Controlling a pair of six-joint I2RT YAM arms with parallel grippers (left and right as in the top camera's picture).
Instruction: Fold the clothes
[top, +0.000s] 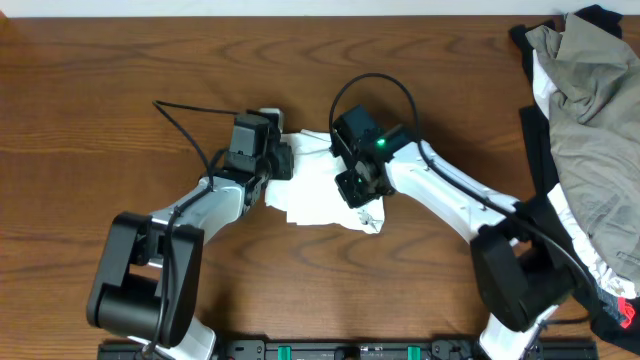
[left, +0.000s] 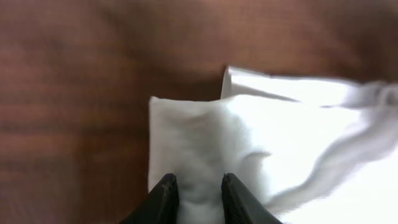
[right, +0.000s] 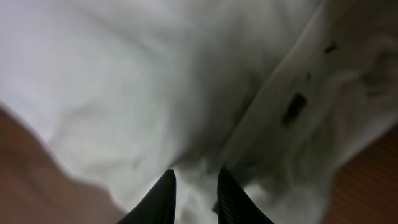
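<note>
Lying crumpled on the wooden table (top: 100, 80), the white T-shirt (top: 315, 197) is pinched by the right gripper while the left gripper (left: 198, 178) closes on it.

Looks down on a counter (top: 110, 70) of dark reddish-brown wood, filling almost the whole overhead frame. Shows broad swirling grain, with long oval loops across the upper left and upper middle and straighter lines toward the lower left. Takes even, diffuse light and a soft sheen. Ends at the top of the frame against a narrow pale strip (top: 300, 5), too thin to tell whether wall or floor. Appears again in the left wrist view as a blurred brown band over the top and left, and in the right wrist view as brown corners at lower left and lower right.
</note>
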